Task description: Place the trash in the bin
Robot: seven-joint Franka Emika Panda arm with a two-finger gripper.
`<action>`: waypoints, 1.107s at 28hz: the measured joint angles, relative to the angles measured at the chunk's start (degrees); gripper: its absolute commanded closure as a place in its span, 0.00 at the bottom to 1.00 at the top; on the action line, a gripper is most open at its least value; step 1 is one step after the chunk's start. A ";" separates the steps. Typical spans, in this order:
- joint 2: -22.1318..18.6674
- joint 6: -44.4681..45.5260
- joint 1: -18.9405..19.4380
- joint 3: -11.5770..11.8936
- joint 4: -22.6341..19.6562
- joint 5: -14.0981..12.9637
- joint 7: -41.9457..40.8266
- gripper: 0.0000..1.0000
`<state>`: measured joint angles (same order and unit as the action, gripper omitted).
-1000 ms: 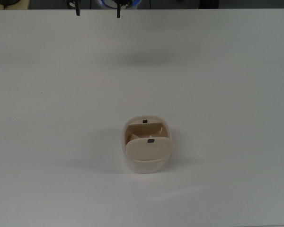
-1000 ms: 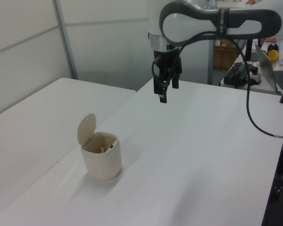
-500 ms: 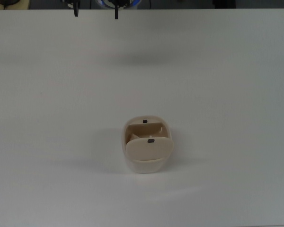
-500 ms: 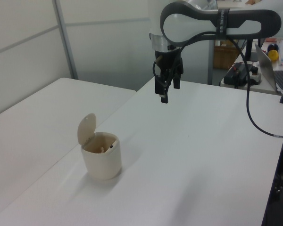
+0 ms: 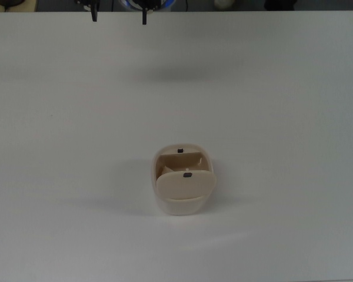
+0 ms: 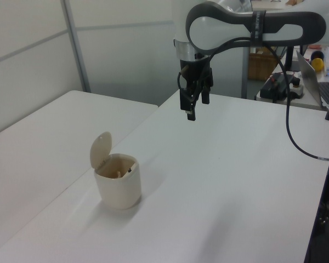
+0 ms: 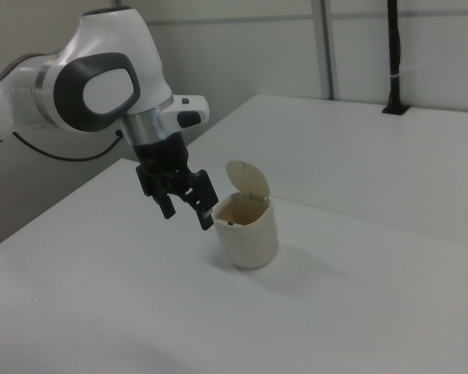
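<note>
The broad white tabletop carries one item. The white-and-grey robot arm holds its wrist vertical, high above the far tabletop. The small beige plastic bin, lid flap upright, stands nearer and to the left view's left, well apart from the black end effector, which is released and grasps nothing. The cream crumpled paper trash apparently lies inside the bin; task judged complete.

The small beige plastic bin with rounded corners stands upright on the white surface, its swing-flap lid raised. A small cream-white crumpled paper wad lies inside the bin.
</note>
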<state>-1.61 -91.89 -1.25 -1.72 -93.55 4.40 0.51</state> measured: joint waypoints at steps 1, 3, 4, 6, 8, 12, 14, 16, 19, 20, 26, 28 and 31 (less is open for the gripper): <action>0.00 0.00 0.00 0.01 0.00 -0.01 0.00 0.00; 0.00 0.00 0.00 0.04 0.00 -0.02 0.00 0.00; 0.00 0.00 0.00 0.06 0.00 -0.02 0.00 0.00; 0.00 0.00 0.00 0.11 0.00 -0.02 0.00 0.00; 0.00 0.00 0.00 0.15 0.00 -0.02 0.00 0.00; 0.00 0.00 0.00 0.20 0.00 -0.03 0.00 0.00; 0.00 0.00 0.00 0.34 0.00 -0.03 0.00 0.00; 0.00 0.00 -0.02 0.59 0.00 -0.03 0.00 0.00; 0.00 0.00 -0.04 0.82 0.00 -0.03 0.00 0.00; 0.00 0.00 -0.05 0.86 0.00 -0.03 0.00 0.00; 0.00 0.00 -0.05 0.87 0.00 -0.03 0.00 0.00; 0.00 0.00 -0.04 0.87 0.00 -0.03 0.00 0.00; 0.00 0.00 -0.04 0.87 0.00 -0.03 0.00 0.00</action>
<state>-1.60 -91.89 -1.30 -0.85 -93.54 4.37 0.51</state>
